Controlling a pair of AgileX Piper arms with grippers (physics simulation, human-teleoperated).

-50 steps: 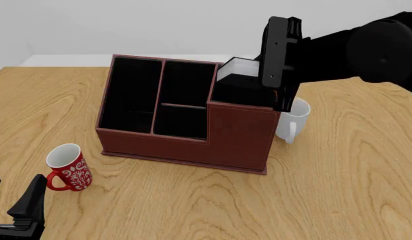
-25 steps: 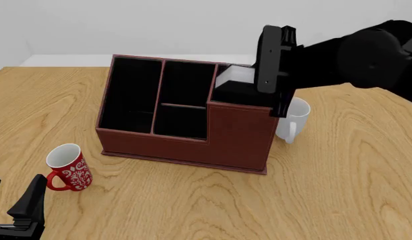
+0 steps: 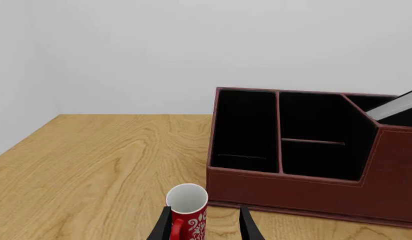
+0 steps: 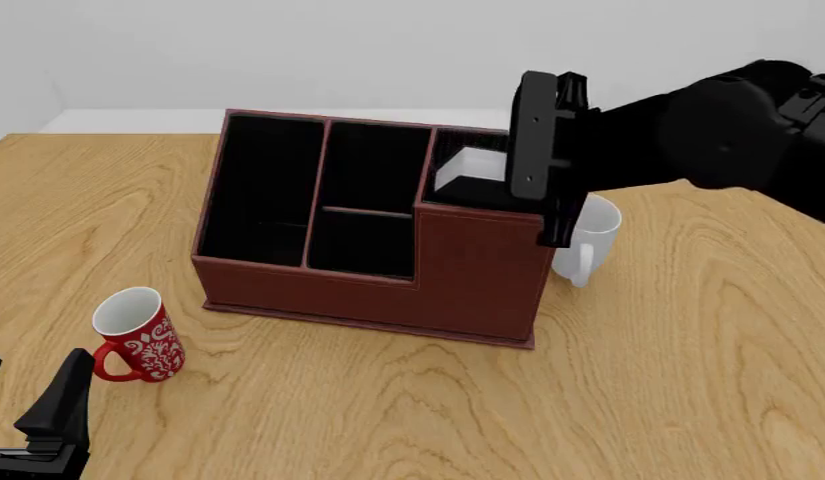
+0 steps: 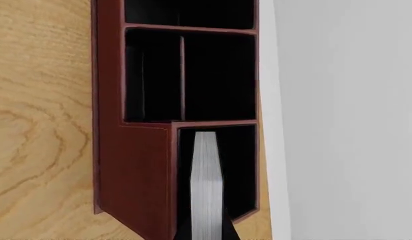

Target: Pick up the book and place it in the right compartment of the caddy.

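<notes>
The black book with white page edges (image 4: 470, 170) stands tilted inside the right compartment (image 4: 455, 196) of the reddish-brown caddy (image 4: 479, 275), its top showing above the tall front wall. My right gripper (image 4: 519, 165) is shut on the book's right end, just over that compartment. In the right wrist view the page edges of the book (image 5: 206, 180) run between my fingers into the right compartment (image 5: 240, 165) of the caddy (image 5: 136, 165). My left gripper (image 4: 52, 420) rests open near the table's front left corner, apart from the caddy (image 3: 305, 190).
A red patterned mug (image 4: 135, 333) stands in front of the caddy's left end, just beyond my left gripper (image 3: 204, 231) in the left wrist view. A white mug (image 4: 588, 235) stands against the caddy's right side, under my right arm.
My right gripper has moved down and slightly left with the book, which now sits lower in the right compartment with less white showing. The left arm has not moved.
</notes>
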